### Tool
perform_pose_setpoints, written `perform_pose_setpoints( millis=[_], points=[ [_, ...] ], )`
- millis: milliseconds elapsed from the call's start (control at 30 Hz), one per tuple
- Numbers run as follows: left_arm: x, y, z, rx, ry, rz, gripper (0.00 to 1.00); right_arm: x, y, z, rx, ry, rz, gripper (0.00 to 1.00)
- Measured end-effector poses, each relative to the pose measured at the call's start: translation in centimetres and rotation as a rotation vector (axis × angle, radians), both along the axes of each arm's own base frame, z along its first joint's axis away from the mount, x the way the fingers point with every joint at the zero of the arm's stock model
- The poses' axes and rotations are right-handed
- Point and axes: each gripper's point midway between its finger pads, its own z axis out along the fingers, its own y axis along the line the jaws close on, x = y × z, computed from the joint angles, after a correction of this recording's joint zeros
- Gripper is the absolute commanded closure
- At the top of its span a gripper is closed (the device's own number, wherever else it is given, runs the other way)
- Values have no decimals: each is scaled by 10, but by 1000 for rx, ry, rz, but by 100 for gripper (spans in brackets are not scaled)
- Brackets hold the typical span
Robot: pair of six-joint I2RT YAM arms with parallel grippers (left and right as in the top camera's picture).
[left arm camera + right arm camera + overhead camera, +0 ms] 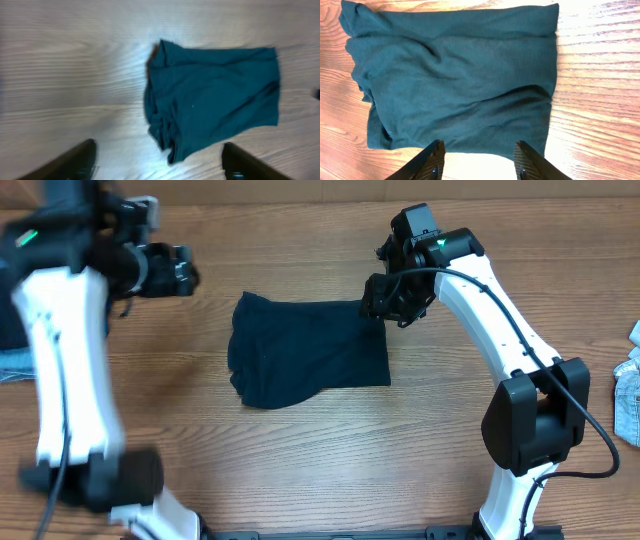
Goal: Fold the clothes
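The navy shirt (310,352) lay folded flat at the middle of the bench (300,460). The right end effector (395,302) stood at the shirt's far right corner, fingers apart and clamping nothing. The left end effector (180,273) hovered well to the shirt's left, fingers apart, clear of the cloth.
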Motion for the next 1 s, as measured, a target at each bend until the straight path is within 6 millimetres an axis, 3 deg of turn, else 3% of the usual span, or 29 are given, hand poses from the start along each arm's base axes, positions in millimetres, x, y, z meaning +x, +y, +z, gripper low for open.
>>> perform_pose_setpoints(
  millis=[67,133,233,300,467,600,700,767,867,1000],
  points=[
    [19,-13,-48,-31,95,-39,29,-2,0,-2,-3,9,-1,53],
    [32,-28,-83,-47,149,-74,30,-6,-2,-7,-7,26,-4,53],
    [43,-53,-121,-59,194,-130,22,-11,-4,-14,-14,52,-10,53],
    [43,-73,-139,-57,226,-173,20,-15,-4,-20,-19,67,-13,53],
    [41,-98,-172,-51,282,-225,30,-25,-8,-39,-30,106,-18,53],
    [39,-99,-205,-47,352,-222,29,-36,-11,-54,-43,148,-20,53],
    [41,-91,-219,-12,366,-212,28,-32,-10,-58,-37,129,-21,53],
    [45,-87,-222,13,350,-208,36,-29,-9,-59,-31,113,-20,53],
    [54,-83,-223,41,314,-204,60,-29,-9,-62,-31,110,-21,53],
    [68,-80,-223,72,260,-200,82,-27,-8,-63,-27,100,-21,53]
  ],
)
